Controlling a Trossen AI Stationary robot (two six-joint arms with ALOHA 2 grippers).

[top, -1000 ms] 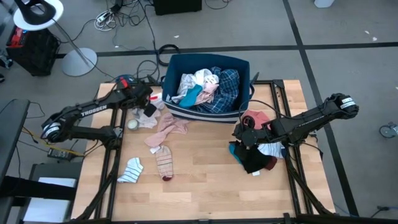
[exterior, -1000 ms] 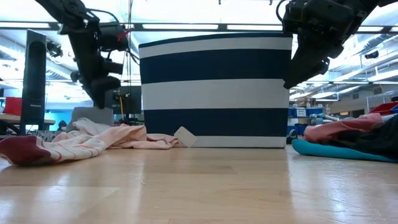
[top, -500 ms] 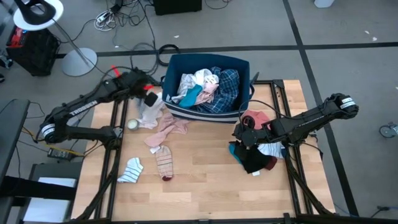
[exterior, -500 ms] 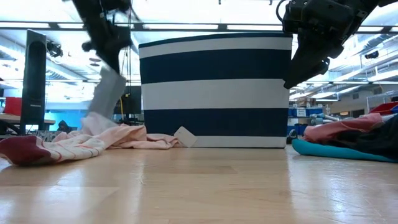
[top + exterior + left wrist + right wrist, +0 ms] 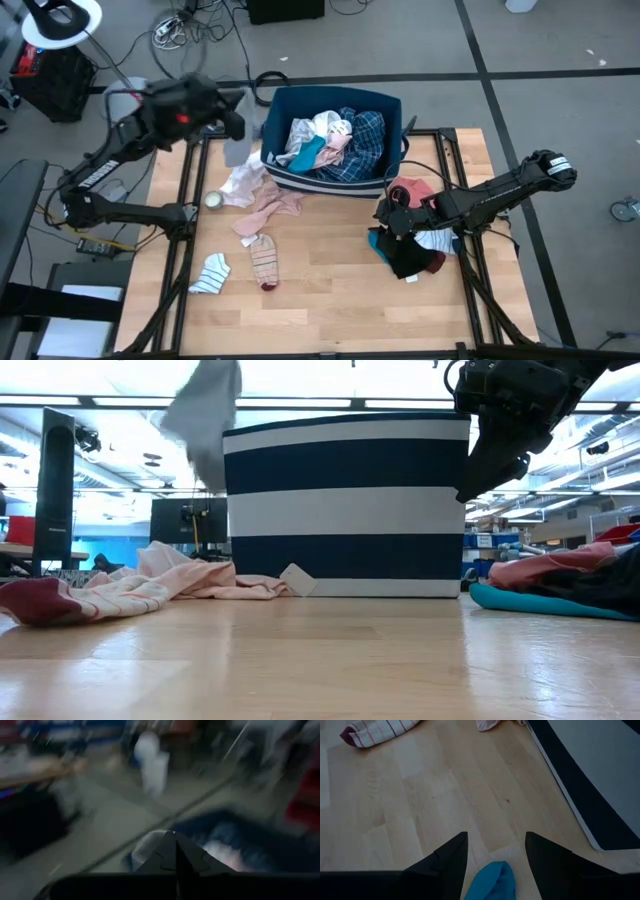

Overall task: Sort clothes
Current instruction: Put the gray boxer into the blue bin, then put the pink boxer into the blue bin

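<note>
High view. A bin (image 5: 333,140) stands at the upper centre of the worktop (image 5: 320,290), with clothes (image 5: 335,140) heaped inside it. Left of the bin, a loose garment (image 5: 262,200) lies on the worktop; two socks (image 5: 264,260) lie below it, toward the lower left. A second pile of clothes (image 5: 412,245) lies at centre right, below the bin's right corner. A lifted cloth (image 5: 236,152) hangs beside the bin's upper left corner.
</note>
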